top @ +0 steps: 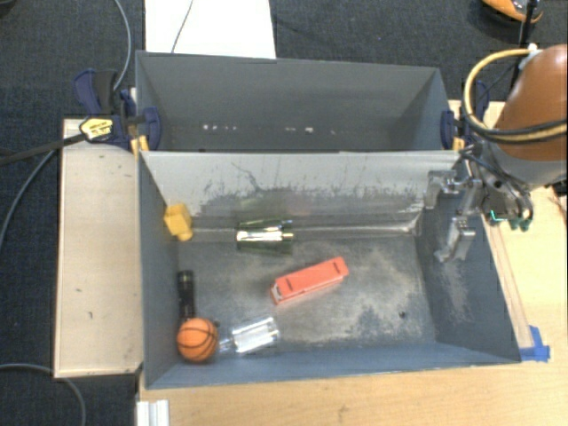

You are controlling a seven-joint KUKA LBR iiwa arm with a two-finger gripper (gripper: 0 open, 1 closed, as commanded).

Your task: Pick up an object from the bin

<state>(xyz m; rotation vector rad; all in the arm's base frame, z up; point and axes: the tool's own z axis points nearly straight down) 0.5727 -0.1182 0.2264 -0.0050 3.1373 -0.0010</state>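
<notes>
In the camera view, the grey metal bin (382,313) is seen from above, with the arm (538,105) reaching in from the right. The gripper (451,242) is seen hanging at the bin's right side, close to the sloping right wall and over bare grey floor. Whether it is apart or together cannot be told.

The loose things are found in the left and middle parts of the bin, all well apart from the gripper. The nearest of them, a flat orange-red oblong block (308,280), is laid aslant near the middle of the floor. Behind it, towards the back wall, a dark green and silver cylinder (264,235) is laid on its side. A small yellow block (177,222) is seen by the left wall at the back. In the front left corner an orange ball with dark basketball lines (197,339) is set just beside a clear plastic piece (251,335), and a small black cylinder (185,293) is placed just behind the ball.
</notes>
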